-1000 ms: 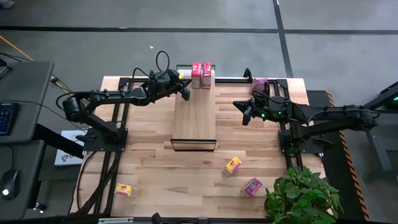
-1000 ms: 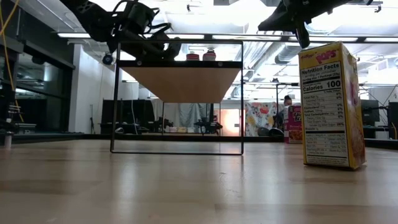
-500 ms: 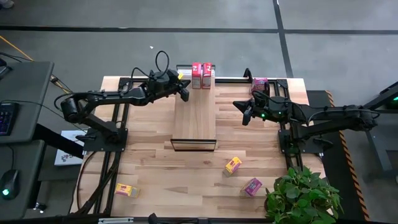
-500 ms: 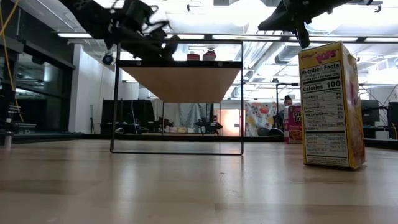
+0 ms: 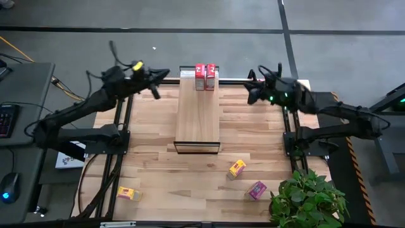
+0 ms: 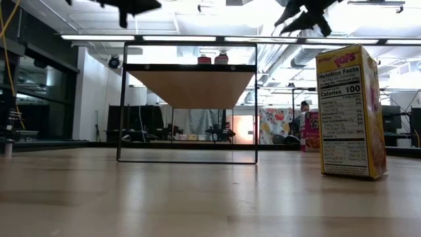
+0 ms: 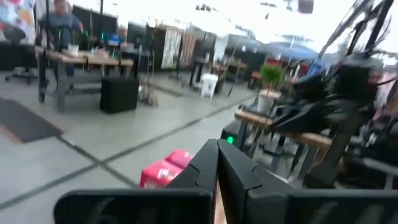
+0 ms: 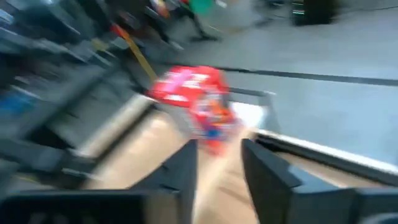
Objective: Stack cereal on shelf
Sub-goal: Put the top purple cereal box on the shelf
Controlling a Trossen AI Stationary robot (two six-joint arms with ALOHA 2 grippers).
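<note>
Two red cereal boxes (image 5: pixel 205 76) stand side by side on the far end of the shelf's (image 5: pixel 197 117) wood top. One yellow box (image 5: pixel 236 168), a magenta box (image 5: pixel 256 189) and a second yellow box (image 5: pixel 128 193) lie on the table near its near edge. In the low view another magenta box (image 6: pixel 310 131) stands far back on the right. My left gripper (image 5: pixel 155 93) hangs shut in the air left of the shelf's far end. My right gripper (image 5: pixel 252 95) is open, raised right of the shelf; its wrist view shows the red boxes (image 8: pixel 199 106) ahead.
A potted plant (image 5: pixel 307 199) stands at the table's near right corner. Dark frame rails (image 5: pixel 120 126) run along both sides of the table. Bare planks (image 5: pixel 158 171) lie between the shelf's near end and the loose boxes.
My left arm has drawn back from the shelf's far end, rising and swinging toward the table's far left corner. My right arm has lifted and swung toward the far edge, turning to face the red boxes. The boxes and the shelf have not moved.
</note>
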